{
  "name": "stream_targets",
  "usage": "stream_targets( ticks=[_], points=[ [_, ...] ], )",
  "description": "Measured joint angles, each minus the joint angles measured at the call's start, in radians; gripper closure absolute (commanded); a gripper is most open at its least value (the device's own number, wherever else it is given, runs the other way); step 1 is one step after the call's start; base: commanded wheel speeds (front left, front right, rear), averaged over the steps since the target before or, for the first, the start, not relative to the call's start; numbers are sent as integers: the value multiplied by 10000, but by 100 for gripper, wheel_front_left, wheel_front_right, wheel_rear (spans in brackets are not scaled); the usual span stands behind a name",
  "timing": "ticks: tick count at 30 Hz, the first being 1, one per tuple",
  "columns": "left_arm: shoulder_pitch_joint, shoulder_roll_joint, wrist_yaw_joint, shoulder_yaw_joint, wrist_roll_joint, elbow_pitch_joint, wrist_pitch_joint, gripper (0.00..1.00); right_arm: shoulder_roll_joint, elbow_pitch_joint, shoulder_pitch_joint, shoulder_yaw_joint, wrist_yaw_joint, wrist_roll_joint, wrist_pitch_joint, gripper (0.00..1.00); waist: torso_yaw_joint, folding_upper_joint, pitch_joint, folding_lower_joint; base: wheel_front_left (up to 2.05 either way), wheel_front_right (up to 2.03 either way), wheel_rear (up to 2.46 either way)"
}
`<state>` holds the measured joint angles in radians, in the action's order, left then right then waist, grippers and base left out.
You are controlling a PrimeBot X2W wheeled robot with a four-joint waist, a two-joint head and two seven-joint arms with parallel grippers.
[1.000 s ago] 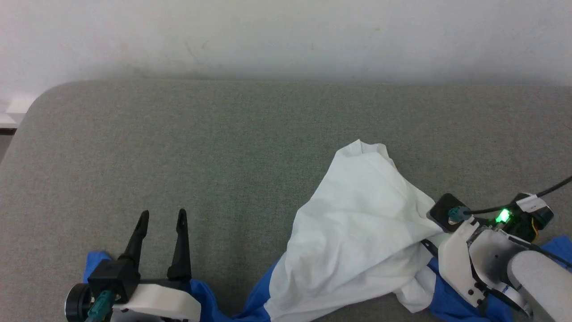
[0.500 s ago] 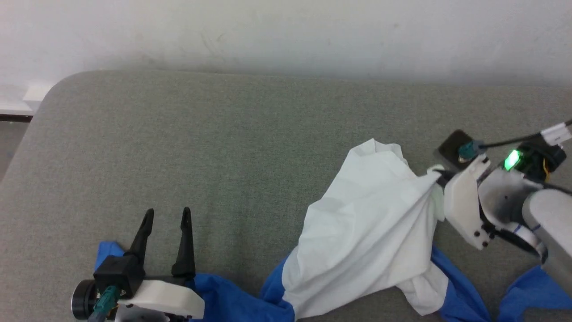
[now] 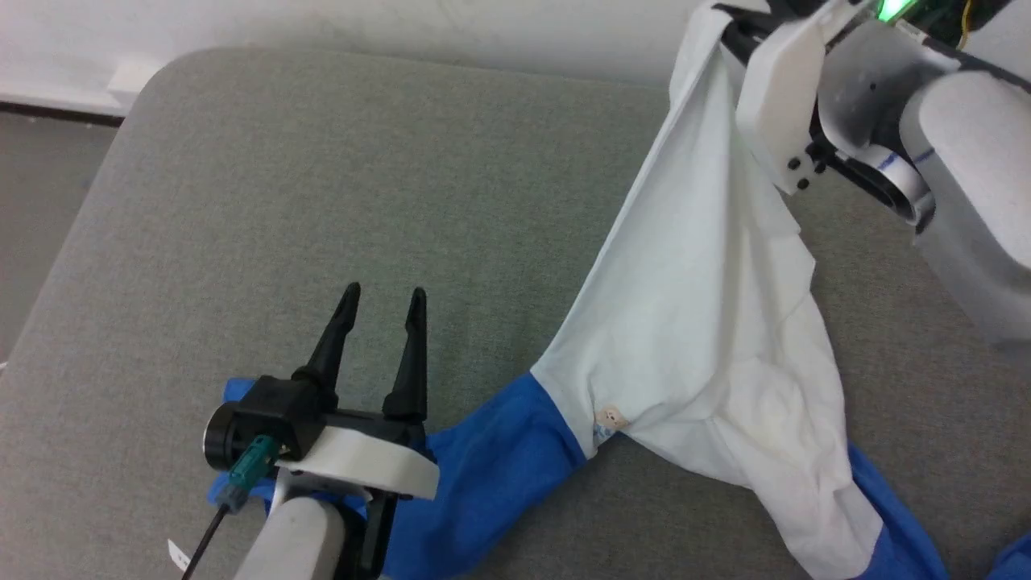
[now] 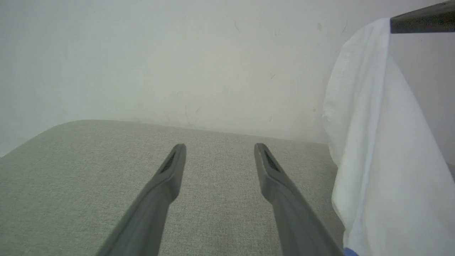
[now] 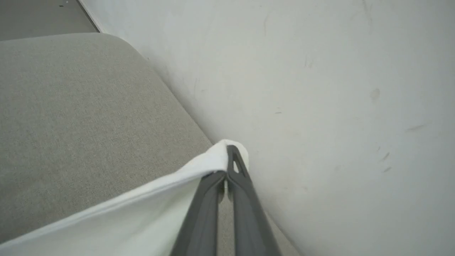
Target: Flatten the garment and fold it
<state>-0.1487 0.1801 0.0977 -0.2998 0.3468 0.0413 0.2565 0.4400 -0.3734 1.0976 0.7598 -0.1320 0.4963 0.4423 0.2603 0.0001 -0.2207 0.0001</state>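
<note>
Our right gripper (image 5: 230, 161) has risen toward the wall (image 5: 320, 71), pinched shut on a white edge of the garment (image 3: 709, 322), which hangs below it (blue sleeves trailing on the cushion (image 3: 322, 185)). Our left gripper (image 3: 384, 296) stands open, empty. We fear the thin cloth may slip from so small a pinch

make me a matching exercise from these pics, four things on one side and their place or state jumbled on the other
Column one
1. left gripper
2. right gripper
3. blue sleeve
4. tan emblem

Column two
a. on white cloth beside the blue seam
b. shut on the white edge of the garment, held high
c. lying on the grey cushion
d. open, holding nothing

Pairs: 1-d, 2-b, 3-c, 4-a
</note>
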Motion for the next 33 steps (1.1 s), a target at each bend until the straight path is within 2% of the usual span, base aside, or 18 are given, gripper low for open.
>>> stream_targets(
  ticks=[4, 9, 10, 11, 12, 13, 18, 23, 25, 29, 33],
  points=[
    [-379, -393, -272, 29, -209, 58, 6, 0, -604, -1716, 781, 186, 4, -192, -949, 100, 402, 0, -453, 1, 0, 0, 0],
    [-500, -738, -548, 144, -474, 240, 6, 0, -1149, -4025, 780, 311, 4, -236, -1835, 100, 863, 0, -944, 1, 0, 0, 0],
    [-523, -792, -617, 171, -510, 290, 6, 0, -1231, -4429, 705, 291, 4, -232, -2036, 80, 947, 0, -1019, 1, 0, 0, 0],
    [-557, -832, -648, 201, -550, 330, 6, 0, -1298, -4790, 611, 284, 4, -226, -2215, 56, 1022, 0, -1084, -1, 0, 0, 0],
    [-590, -861, -715, 236, -591, 366, 6, 0, -1367, -5124, 511, 282, 4, -196, -2341, 18, 1085, 0, -1143, 0, 0, 0, 0],
    [-602, -888, -750, 291, -612, 399, 6, 0, -1448, -5430, 382, 265, 4, -128, -2499, 0, 1135, 0, -1196, 0, 0, 0, 0],
    [-598, -941, -888, 573, -865, 568, 6, 0, -1732, -5958, -229, 268, 4, 240, -3996, 0, 1115, 0, -1180, -2, 0, 0, 0],
    [-337, -913, -915, 941, -1080, 675, 6, 0, -1816, -5712, -823, -59, 4, 593, -6140, 0, 918, 0, -842, -2, 0, 0, 0],
    [-34, -848, -911, 1124, -1116, 708, 6, 0, -1795, -5471, -1205, -291, 4, 593, -6619, 0, 772, 0, -650, -2, 0, 0, 0],
    [573, -646, -782, 1375, -1189, 775, 6, 0, -1547, -4387, -2315, -1411, 4, 462, -6951, 0, 389, 0, -145, -3, 0, 0, 0],
    [1076, -472, -642, 1592, -1187, 732, 4, 0, -1252, -2380, -4147, -3097, 4, -221, -6995, 0, -125, 0, 343, -4, 0, 0, 0]
  ],
)
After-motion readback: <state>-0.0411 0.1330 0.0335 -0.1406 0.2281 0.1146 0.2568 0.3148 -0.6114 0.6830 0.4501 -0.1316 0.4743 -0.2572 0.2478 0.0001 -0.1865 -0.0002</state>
